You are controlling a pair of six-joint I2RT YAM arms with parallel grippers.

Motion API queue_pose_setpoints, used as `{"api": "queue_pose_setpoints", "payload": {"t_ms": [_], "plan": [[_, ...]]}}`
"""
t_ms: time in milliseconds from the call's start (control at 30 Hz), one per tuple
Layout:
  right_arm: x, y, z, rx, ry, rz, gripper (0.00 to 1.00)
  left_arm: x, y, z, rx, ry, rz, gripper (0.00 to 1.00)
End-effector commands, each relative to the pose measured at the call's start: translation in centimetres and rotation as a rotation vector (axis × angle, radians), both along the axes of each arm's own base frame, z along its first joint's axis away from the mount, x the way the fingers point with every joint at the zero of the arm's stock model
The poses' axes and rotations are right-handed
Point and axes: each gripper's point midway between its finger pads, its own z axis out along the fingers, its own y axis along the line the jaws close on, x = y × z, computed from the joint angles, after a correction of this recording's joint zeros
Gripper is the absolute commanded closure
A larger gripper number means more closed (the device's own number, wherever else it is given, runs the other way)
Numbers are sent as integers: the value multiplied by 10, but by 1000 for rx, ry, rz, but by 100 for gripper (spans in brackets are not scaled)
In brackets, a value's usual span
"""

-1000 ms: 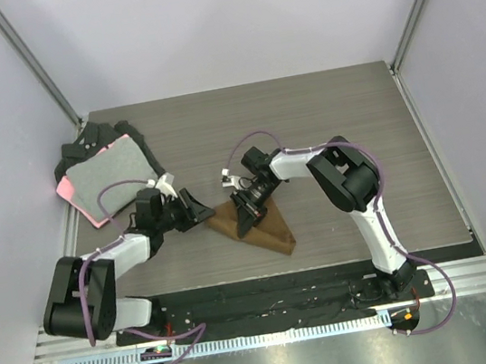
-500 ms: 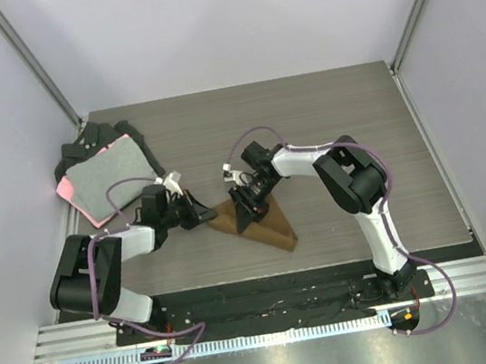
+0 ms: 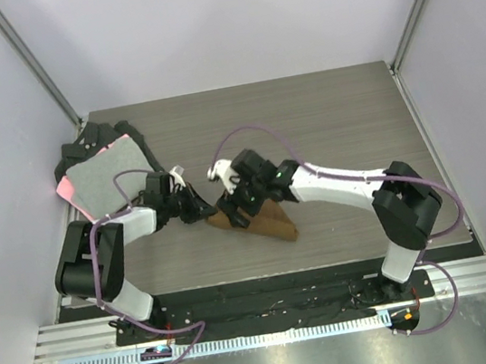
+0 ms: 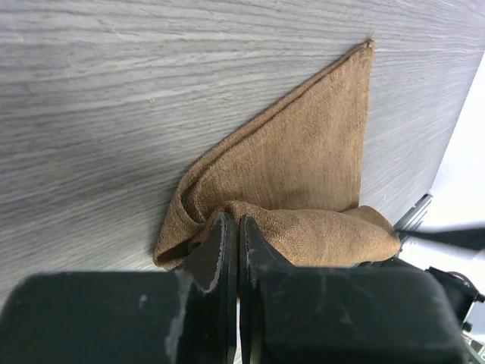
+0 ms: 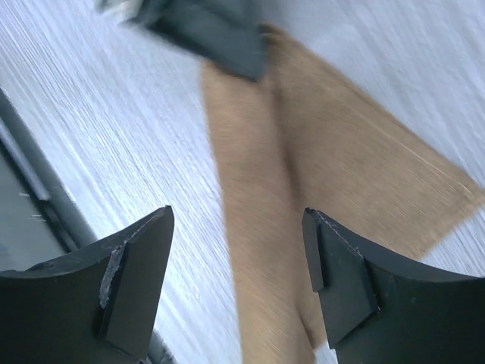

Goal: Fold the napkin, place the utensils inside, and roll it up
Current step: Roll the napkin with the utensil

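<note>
My left gripper (image 4: 233, 224) pinches the brown fabric napkin (image 4: 303, 159) at its corner; my right gripper (image 5: 235, 227), jaws apart, hangs over its long fold.

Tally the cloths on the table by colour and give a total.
Brown: 1, the napkin
Grey: 1, the grey cloth
Pink: 1, the cloth under the grey one
Black: 1 heap, the black cloths; how many pieces are in it cannot be told
Total: at least 4
</note>
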Motion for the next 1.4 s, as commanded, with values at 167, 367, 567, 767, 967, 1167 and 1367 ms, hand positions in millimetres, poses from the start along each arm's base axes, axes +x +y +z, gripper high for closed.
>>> {"api": "queue_pose_setpoints", "payload": {"t_ms": [167, 367, 567, 767, 967, 1167, 1367], "plan": [[0, 8, -42, -216, -285, 62, 26, -6, 6, -11, 55, 79, 4, 100], [-10, 4, -74, -275, -200, 84, 45, 2, 3, 4, 39, 27, -1, 82], [-41, 11, -83, -185, 7, 151, 63, 17, 26, 32, 157, -97, 83, 20], [-61, 15, -85, -65, 249, 186, 66, 2, 50, 32, 242, -149, 161, 14], [-59, 12, -85, 16, 388, 197, 66, -12, 30, 40, 90, -248, 96, 21], [-55, 11, -85, 37, 453, 206, 66, -14, 23, 40, 45, -295, 67, 25], [-55, 10, -89, 18, 470, 217, 66, -5, 23, 35, 54, -312, 69, 31]]}}
